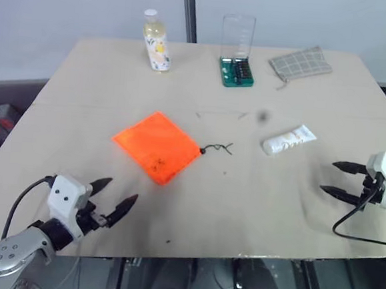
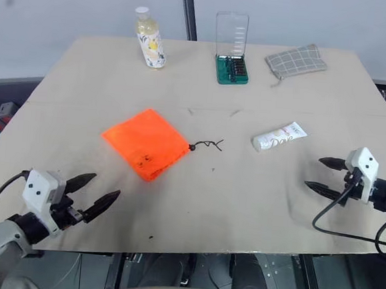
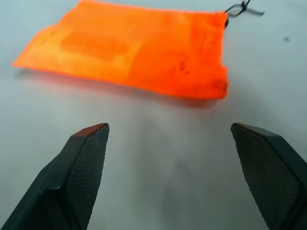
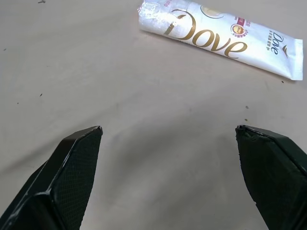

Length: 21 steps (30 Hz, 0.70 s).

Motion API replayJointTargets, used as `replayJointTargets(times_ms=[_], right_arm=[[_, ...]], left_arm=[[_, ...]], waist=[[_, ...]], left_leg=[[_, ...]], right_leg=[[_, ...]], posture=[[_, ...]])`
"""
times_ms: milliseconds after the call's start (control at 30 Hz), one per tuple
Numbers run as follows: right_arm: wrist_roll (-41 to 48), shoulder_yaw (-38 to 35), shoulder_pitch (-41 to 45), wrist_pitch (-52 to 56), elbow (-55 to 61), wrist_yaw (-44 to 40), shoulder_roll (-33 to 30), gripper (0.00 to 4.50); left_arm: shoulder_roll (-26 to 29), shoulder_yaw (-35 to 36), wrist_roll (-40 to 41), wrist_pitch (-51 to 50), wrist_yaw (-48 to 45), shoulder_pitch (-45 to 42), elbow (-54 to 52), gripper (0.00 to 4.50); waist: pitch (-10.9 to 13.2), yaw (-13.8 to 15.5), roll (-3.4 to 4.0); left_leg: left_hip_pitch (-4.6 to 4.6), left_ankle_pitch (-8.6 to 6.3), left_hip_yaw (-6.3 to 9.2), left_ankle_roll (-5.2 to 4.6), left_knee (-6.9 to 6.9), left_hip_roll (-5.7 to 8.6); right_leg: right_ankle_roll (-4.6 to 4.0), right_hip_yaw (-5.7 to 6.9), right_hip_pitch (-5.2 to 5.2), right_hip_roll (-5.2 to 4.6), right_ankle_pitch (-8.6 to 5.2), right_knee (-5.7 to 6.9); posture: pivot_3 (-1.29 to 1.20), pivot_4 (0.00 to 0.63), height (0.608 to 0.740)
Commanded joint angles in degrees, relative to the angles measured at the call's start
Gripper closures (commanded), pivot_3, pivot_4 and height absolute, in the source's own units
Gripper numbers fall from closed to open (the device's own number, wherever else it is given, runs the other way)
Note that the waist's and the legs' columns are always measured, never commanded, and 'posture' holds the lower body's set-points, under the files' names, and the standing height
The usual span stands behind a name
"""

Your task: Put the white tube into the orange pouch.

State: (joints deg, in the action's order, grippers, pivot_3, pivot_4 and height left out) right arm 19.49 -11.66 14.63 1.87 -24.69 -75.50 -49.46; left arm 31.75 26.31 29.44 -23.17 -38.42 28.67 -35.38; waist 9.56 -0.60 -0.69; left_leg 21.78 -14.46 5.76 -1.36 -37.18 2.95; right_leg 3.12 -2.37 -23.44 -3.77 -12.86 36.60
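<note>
The orange pouch [image 1: 157, 145] lies flat near the middle of the table, its dark cord [image 1: 217, 148] trailing off one corner. The white tube [image 1: 288, 140] with gold print lies on the table to the pouch's right. My left gripper [image 1: 115, 198] hovers open near the table's front left, short of the pouch [image 3: 139, 50], nothing between its fingers [image 3: 84, 165]. Over at the right edge my right gripper [image 1: 334, 178] is open too, a short way in front of the tube [image 4: 220, 37], empty.
Along the far edge stand a yellowish bottle [image 1: 156, 41] with a white cap, a green bit set [image 1: 237, 71] with its clear lid raised, and a grey checked cloth [image 1: 301, 62]. The tan tabletop's near edge runs just behind both grippers.
</note>
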Motion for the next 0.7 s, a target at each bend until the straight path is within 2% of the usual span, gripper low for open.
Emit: replayJointTargets(times_ms=[33, 100, 300, 367, 567, 700], right_arm=[[0.35, -0.48, 1.32, 0.18, 0.65, 0.38, -0.48, 0.0], [0.25, -0.31, 1.48, 0.31, 0.81, 0.64, -0.21, 0.0], [0.79, -0.63, 1.43, 0.84, 2.75, 1.88, 0.26, 0.0], [0.46, -0.6, 1.88, 0.09, 3.17, 2.57, 0.32, 0.0], [-0.77, -0.11, 4.48, -1.78, 3.83, 5.02, 0.69, 0.0], [-3.09, 0.58, 11.12, -4.92, 2.04, 9.8, 2.5, 0.0]], left_arm=[[-0.42, -3.07, -1.23, 0.26, 2.31, -2.19, -3.09, 0.3], [-0.9, -7.15, -4.4, -0.23, 5.43, -5.0, -3.38, 0.3], [-1.34, -24.38, -25.53, -0.82, 17.88, -14.85, -3.22, 0.3], [-2.38, -28.69, -29.72, -1.27, 20.15, -16.64, -3.19, 0.3], [-5.63, -33.93, -36.81, -2.39, 24.34, -18.87, -0.9, 0.3], [-7.92, -35.48, -40.24, -2.14, 26.71, -20.03, 0.35, 0.3]], waist=[[0.0, 0.07, 0.01], [0.0, 0.08, 0.01], [0.0, 0.15, 0.01], [0.0, 0.02, 0.01], [0.0, -0.03, 0.02], [0.02, -0.26, 0.05]], left_leg=[[-0.01, 0.0, 0.01, 0.0, 0.0, 0.0], [-0.01, 0.0, 0.0, 0.0, -0.01, 0.01], [-0.01, 0.0, -0.03, 0.0, -0.01, 0.04], [0.0, 0.0, -0.04, 0.0, 0.0, 0.07], [-0.01, 0.0, -0.02, -0.01, 0.03, 0.04], [-0.03, 0.0, -0.07, -0.01, 0.0, 0.04]], right_leg=[[0.0, 0.0, 0.0, 0.0, 0.0, 0.0], [0.0, 0.01, 0.01, 0.04, 0.0, 0.01], [0.22, -0.04, 0.01, 0.19, 0.15, 0.02], [0.22, -0.06, 0.01, 0.19, 0.15, 0.02], [0.22, -0.04, -0.01, 0.19, 0.15, 0.02], [0.24, -0.08, -0.01, 0.19, 0.15, 0.04]], posture=[[0.0, 0.15, 0.74], [0.0, 0.15, 0.74], [0.0, 0.15, 0.74], [0.0, 0.15, 0.74], [0.0, 0.15, 0.74], [0.0, 0.15, 0.74]])
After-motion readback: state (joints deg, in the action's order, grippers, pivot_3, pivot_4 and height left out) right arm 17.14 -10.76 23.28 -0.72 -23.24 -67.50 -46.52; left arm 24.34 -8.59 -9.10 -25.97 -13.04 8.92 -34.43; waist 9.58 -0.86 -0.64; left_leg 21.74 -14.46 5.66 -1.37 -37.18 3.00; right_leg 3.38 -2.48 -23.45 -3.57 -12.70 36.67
